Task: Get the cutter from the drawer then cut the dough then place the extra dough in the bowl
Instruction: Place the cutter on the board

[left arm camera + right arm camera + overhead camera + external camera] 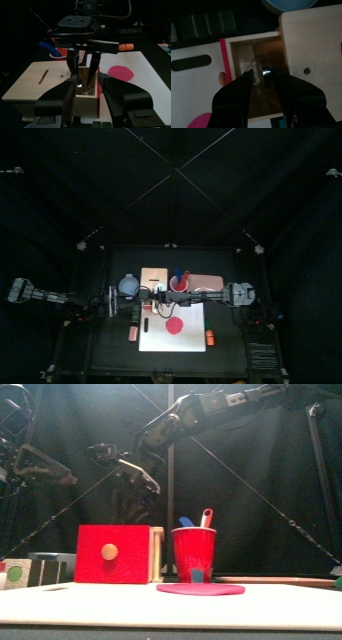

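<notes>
The right gripper (262, 75) reaches down into the open drawer (241, 54) of the wooden box (311, 45), at the centre of the right wrist view. Its 2 jaws sit narrow, closed on the round metal cutter (263, 67), which stands on edge inside the drawer.

The left gripper (87, 81), at the bottom centre of the left wrist view, has its jaws spread wide on either side of the drawer. I cannot tell whether they touch it.

In the top view the white cutting board (194, 341) lies on the counter (100, 328) at lower centre, with the red dough (175, 327) flat on it. The blue-grey bowl (128, 284) sits just left of the box. The red cup (194, 552) with 2 toy knives stands right of the red drawer front (112, 554).
</notes>
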You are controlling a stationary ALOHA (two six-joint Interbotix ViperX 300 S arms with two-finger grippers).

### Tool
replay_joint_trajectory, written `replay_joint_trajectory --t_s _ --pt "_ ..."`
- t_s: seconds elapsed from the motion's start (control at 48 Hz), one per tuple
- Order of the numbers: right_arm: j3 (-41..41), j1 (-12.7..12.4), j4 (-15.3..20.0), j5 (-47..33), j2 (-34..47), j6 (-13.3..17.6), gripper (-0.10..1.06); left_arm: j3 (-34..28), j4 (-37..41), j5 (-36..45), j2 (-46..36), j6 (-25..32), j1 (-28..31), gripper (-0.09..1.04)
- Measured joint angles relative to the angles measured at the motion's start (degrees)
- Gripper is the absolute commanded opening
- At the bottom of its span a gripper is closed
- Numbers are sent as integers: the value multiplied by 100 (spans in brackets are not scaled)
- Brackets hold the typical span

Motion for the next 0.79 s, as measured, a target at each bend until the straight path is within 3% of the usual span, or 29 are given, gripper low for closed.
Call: replay_joint_trajectory --t_s 0.396,0.688,0.792 --pt "0 -18 -141 18 114 9 72 9 -18 9 0 0 0 77" --pt "0 -35 -123 26 114 9 49 9 -44 9 -9 -9 0 77" --pt "-9 -35 -114 26 114 9 46 26 -62 9 0 0 -9 77"
